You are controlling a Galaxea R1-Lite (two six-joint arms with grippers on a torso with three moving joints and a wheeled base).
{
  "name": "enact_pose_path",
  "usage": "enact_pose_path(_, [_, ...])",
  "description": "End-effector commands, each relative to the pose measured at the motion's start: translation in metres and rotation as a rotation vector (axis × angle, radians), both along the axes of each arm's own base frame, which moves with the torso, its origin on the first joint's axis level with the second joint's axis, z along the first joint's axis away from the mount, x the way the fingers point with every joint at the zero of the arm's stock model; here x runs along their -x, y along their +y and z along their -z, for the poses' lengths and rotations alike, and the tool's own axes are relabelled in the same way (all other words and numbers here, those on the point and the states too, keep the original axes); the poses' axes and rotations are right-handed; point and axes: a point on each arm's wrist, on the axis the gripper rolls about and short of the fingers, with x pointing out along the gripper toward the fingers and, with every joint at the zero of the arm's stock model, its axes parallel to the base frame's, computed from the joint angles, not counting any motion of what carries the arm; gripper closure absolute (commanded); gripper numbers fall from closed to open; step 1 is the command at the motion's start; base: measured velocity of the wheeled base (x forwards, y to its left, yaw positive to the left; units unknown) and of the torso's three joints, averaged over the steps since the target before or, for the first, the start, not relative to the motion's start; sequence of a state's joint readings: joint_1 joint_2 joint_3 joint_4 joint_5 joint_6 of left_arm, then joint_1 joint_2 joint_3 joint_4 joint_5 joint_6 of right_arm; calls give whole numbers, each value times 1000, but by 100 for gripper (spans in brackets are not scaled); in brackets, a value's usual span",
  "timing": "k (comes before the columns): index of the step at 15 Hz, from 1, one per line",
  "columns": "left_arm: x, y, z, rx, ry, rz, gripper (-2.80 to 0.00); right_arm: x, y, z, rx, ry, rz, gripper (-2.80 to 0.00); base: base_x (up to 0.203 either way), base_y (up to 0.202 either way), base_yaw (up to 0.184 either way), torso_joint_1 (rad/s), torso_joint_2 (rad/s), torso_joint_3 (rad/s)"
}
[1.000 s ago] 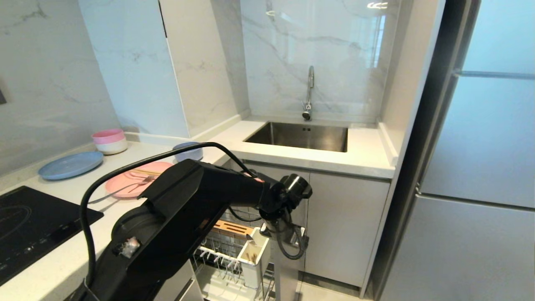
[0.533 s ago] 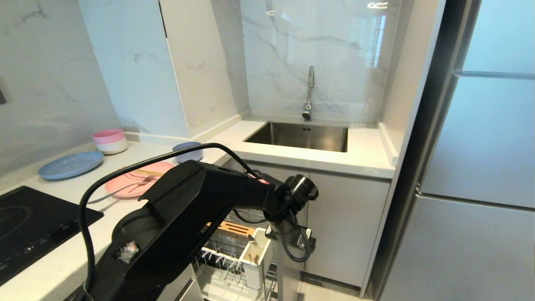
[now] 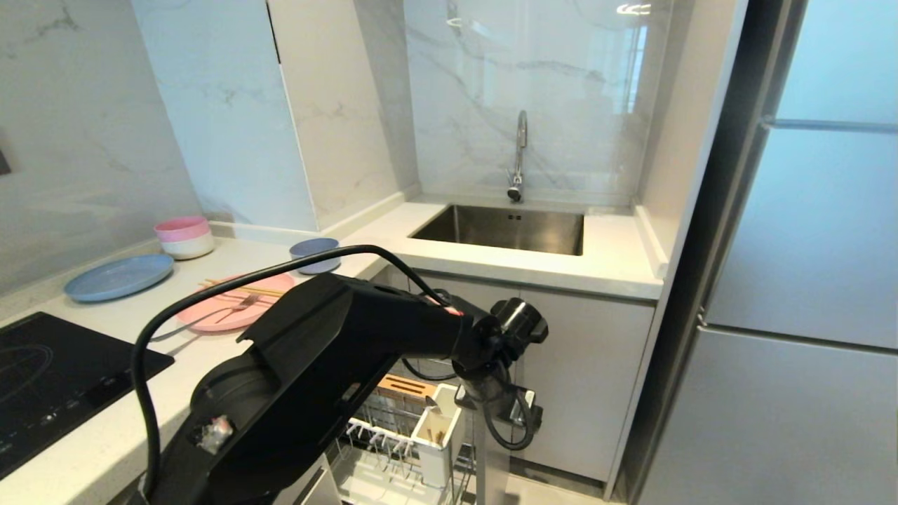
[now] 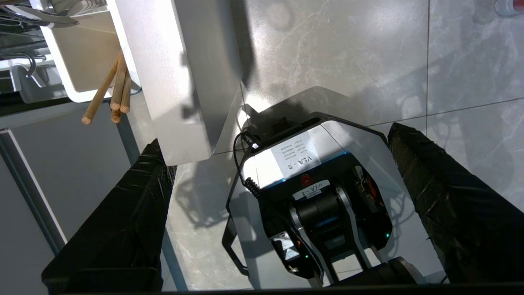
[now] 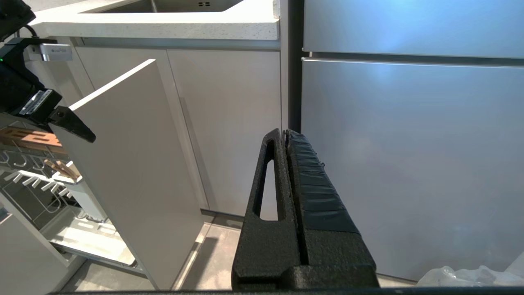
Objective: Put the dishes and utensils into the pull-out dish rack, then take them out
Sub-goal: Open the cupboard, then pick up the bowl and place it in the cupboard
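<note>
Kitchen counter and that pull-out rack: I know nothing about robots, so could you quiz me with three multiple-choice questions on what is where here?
1. Where does the pink plate lie?
A. In the sink
B. On the counter, beside the black cooktop
C. Standing in the rack

2. How many flat plates are on the counter?
A. One
B. Two
C. Four

3. How is the pull-out dish rack standing?
A. Pulled out of the cabinet
B. Pushed fully shut
C. Lifted onto the counter

Answers:
1 B: the plate rests flat on the counter, just behind the cooktop.
2 B: only the pink plate and a blue plate are there; the other dishes are bowls.
3 A: its wires and white utensil cup show out in front of the cabinet.
</note>
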State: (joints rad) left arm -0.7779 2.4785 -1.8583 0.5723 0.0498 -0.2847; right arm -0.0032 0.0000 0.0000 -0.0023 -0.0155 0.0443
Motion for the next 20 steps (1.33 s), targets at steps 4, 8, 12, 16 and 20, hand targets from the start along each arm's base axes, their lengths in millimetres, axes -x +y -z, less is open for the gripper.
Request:
enact_pose_path(4, [0,0,-1,-35,-33,-18,-280,0,0,0,0,-1,0,0,0,0,0,0,0,0])
enact_pose_path(8, [-4,3,-2,-127,-128,-72,-280,0,0,0,0,-1,0,0,0,0,0,0,0,0])
enact_pose_path(12, [-3,8,-13,-155,-177,-96,-280,0,0,0,0,-1,0,0,0,0,0,0,0,0])
enact_pose_path(16, [4,15,-47,-104,-222,-106,0,0,0,0,0,1,0,0,0,0,0,0,0,0])
enact_pose_path(20, [18,26,-88,-43,-277,-113,0,0,0,0,0,-1,1,0,0,0,0,0,0,0])
